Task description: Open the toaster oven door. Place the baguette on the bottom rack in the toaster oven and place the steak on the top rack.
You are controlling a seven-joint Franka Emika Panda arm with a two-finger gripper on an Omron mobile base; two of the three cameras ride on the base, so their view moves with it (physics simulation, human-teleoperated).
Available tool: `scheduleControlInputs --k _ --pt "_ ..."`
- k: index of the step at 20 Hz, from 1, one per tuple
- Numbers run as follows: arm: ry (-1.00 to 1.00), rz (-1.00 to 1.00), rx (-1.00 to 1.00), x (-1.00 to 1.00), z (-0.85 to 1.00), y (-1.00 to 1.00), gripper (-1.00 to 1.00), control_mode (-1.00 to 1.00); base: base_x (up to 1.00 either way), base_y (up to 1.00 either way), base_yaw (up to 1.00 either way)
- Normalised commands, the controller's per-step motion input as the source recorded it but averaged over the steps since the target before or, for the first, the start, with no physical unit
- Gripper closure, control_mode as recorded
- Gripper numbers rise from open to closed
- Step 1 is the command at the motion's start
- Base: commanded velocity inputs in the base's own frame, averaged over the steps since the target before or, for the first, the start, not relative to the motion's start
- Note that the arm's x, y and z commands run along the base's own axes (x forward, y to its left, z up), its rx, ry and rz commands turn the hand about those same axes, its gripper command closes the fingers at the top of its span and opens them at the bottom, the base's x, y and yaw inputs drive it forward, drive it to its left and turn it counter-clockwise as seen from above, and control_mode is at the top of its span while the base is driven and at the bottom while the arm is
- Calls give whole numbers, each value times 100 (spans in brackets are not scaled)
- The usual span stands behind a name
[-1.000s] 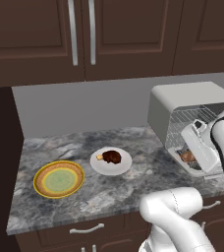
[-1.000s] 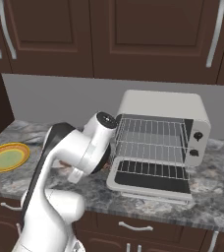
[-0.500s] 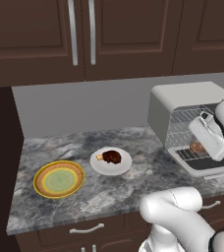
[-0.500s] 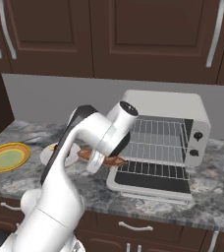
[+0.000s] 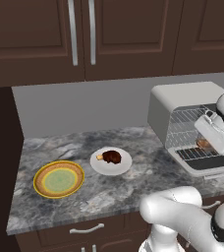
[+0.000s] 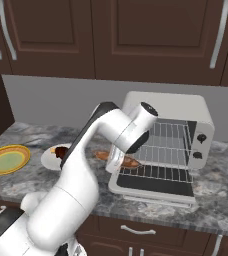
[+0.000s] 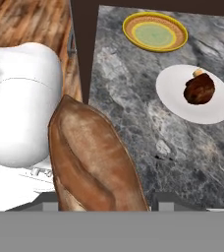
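Observation:
The toaster oven (image 6: 172, 107) (image 5: 182, 98) stands at the counter's right end with its door (image 6: 154, 185) folded down flat. Inside are the top rack (image 6: 172, 136) and the bottom rack (image 6: 160, 172). My gripper (image 6: 117, 159) (image 5: 208, 142) (image 7: 104, 202) is shut on the baguette (image 6: 131, 162) (image 5: 202, 144) (image 7: 92, 157), which hangs at the left edge of the oven mouth, about level with the bottom rack. I cannot tell whether it touches the rack. The steak (image 5: 112, 157) (image 7: 199, 88) (image 6: 62, 151) lies on a white plate (image 5: 124, 166) (image 7: 210, 110).
A yellow plate (image 5: 59, 179) (image 6: 7, 159) (image 7: 154, 32) with a green centre sits at the counter's left. Dark wooden cabinets (image 5: 84, 34) hang above. The oven's knobs (image 6: 202, 138) are on its right front. My own arm (image 6: 86, 150) crosses in front of the white plate.
The arm has carried the baguette rightwards to the left side of the oven mouth. The steak and both plates have stayed put.

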Motion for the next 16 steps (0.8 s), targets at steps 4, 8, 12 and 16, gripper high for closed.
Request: scheduleControlInputs --k 4,8,12,16 --pt "0 -10 0 27 -24 -19 100 -100 0 0 0" --pt "0 -15 0 23 -30 -13 100 -100 0 0 0" --pt "-1 -6 0 25 -24 -16 100 -100 0 0 0" --pt "-4 1 0 23 -10 -28 100 -100 0 0 0"
